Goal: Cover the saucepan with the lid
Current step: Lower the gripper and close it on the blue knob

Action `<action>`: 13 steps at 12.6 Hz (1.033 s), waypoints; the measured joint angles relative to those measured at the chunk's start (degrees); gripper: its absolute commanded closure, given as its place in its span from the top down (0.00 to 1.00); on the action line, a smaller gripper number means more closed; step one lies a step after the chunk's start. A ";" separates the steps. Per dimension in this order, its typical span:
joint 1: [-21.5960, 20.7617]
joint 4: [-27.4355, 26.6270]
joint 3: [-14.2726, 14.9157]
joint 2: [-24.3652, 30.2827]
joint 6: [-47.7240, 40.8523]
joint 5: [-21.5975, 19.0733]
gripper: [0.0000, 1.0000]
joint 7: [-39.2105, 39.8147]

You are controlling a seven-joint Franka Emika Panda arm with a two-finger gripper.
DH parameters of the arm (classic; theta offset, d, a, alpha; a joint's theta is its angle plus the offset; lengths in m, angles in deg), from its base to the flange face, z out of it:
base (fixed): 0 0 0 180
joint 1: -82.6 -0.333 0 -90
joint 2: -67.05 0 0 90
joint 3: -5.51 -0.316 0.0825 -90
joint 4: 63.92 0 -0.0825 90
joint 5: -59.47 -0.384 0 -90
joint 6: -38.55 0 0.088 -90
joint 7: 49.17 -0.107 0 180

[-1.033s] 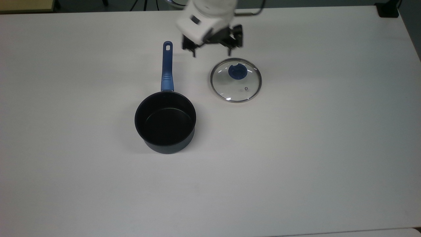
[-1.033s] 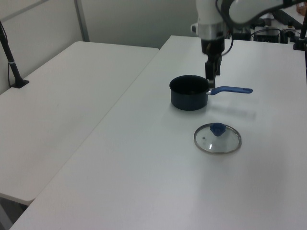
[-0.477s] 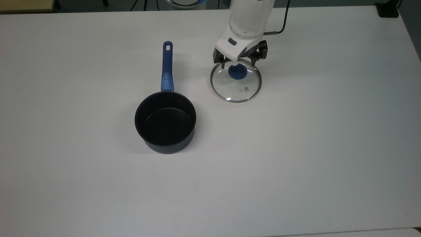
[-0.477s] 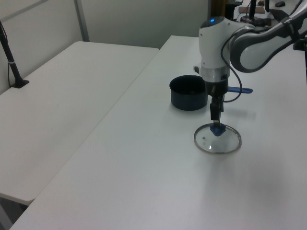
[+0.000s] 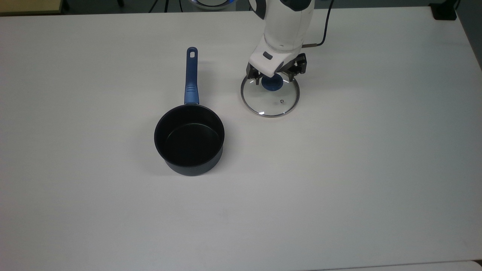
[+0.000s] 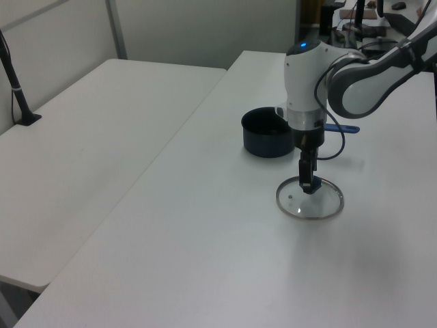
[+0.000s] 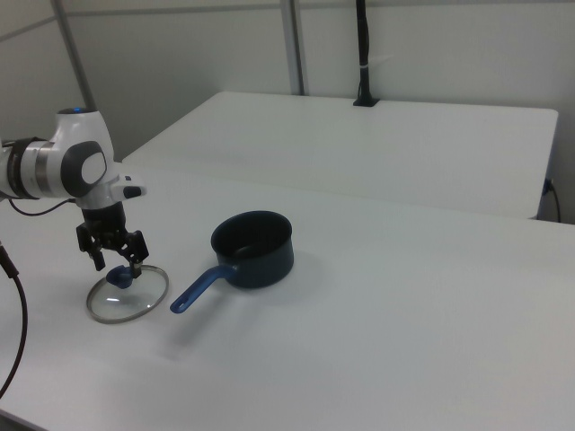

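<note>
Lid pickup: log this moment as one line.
phase: reach | gripper: open, straddling blue knob | glass lid: flat on table | saucepan: uncovered

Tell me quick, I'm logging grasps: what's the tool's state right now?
Tool: open, fingers either side of the blue knob on the round clear glass lid, holding nothing.

Saucepan and lid both on worktop, apart. Top view: lid lies to the top view's right of the saucepan handle. Claw directly over lid knob.
</note>
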 measured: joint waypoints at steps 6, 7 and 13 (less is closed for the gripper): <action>-0.15 0.07 -0.18 -1.38 0.51 0.64 0.50 -0.51; -0.15 0.08 -0.18 -1.38 0.51 0.65 0.47 -0.51; 0.10 2.47 -0.17 0.03 -4.46 0.74 0.44 -0.45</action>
